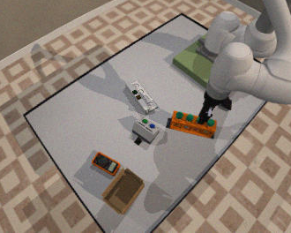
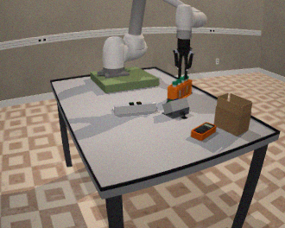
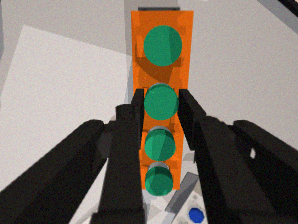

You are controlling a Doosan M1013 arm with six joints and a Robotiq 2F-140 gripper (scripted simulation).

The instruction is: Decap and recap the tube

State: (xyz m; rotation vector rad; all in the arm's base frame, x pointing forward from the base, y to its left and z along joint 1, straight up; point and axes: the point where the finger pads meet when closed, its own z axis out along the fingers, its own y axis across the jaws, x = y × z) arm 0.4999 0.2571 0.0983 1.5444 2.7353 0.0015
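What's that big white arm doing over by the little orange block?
The robot arm has reached down onto the orange tube rack, which holds four tubes with green caps. Its black jaws are closed on one green cap, the second from the far end in the wrist view. All four caps are on their tubes. The white cap tray nearby shows no green cap in it, and the key box sits beside it, untouched.
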